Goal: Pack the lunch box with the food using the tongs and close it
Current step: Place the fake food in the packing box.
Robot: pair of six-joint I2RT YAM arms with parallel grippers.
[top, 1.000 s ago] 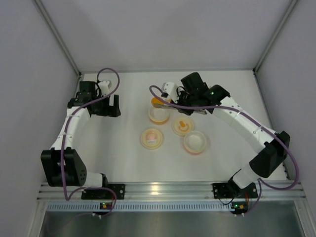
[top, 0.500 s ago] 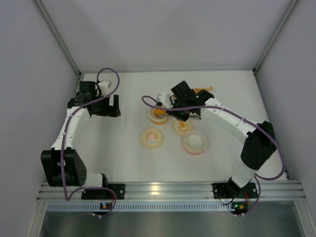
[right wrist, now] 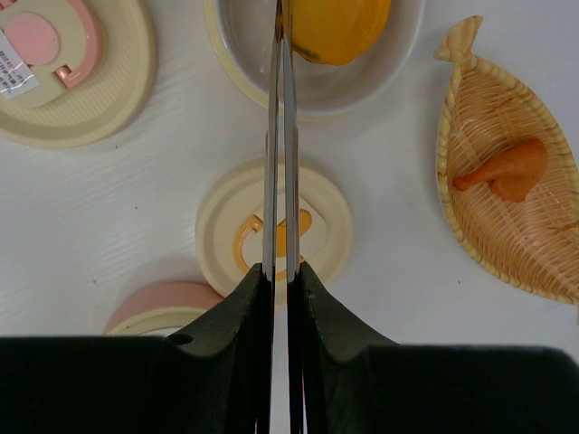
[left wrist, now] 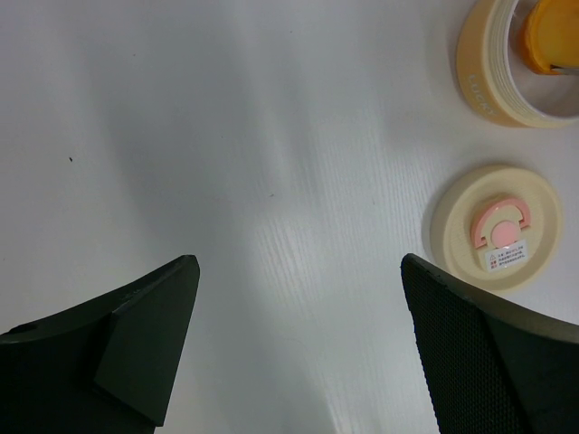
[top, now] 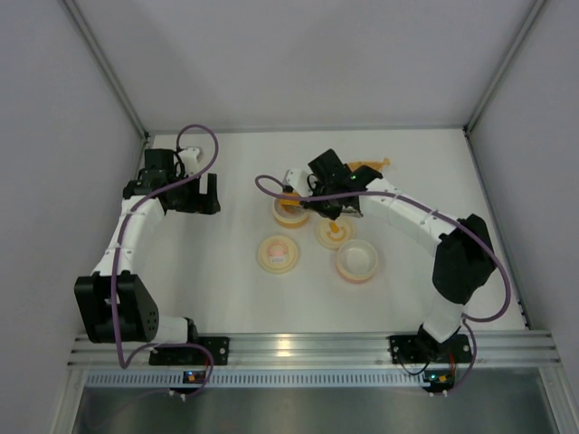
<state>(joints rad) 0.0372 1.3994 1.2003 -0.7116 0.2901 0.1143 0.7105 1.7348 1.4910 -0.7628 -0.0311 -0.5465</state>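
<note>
My right gripper (right wrist: 280, 268) is shut on the silver tongs (right wrist: 280, 136), whose two thin arms run nearly together up and out of the right wrist view. Their far end reaches over the round cream lunch box (right wrist: 317, 90), where a yellow-orange food lump (right wrist: 339, 27) lies just right of the arms; the tips are hidden. In the top view this gripper (top: 318, 193) hovers by the lunch box (top: 291, 213). A darker orange food piece (right wrist: 505, 170) lies in the woven fish-shaped dish (right wrist: 488, 235). My left gripper (top: 206, 193) is open over bare table, left of the lunch box (left wrist: 493, 81).
A cream lid with an orange handle (right wrist: 274, 233) lies under the tongs. A lid with a pink handle (left wrist: 498, 228) sits nearer the left arm. A pink-and-cream bowl (top: 357, 259) stands at front right. The woven dish (top: 366, 165) lies behind the right wrist.
The right arm has come down with the tongs over the lunch box. The left arm has not moved.
</note>
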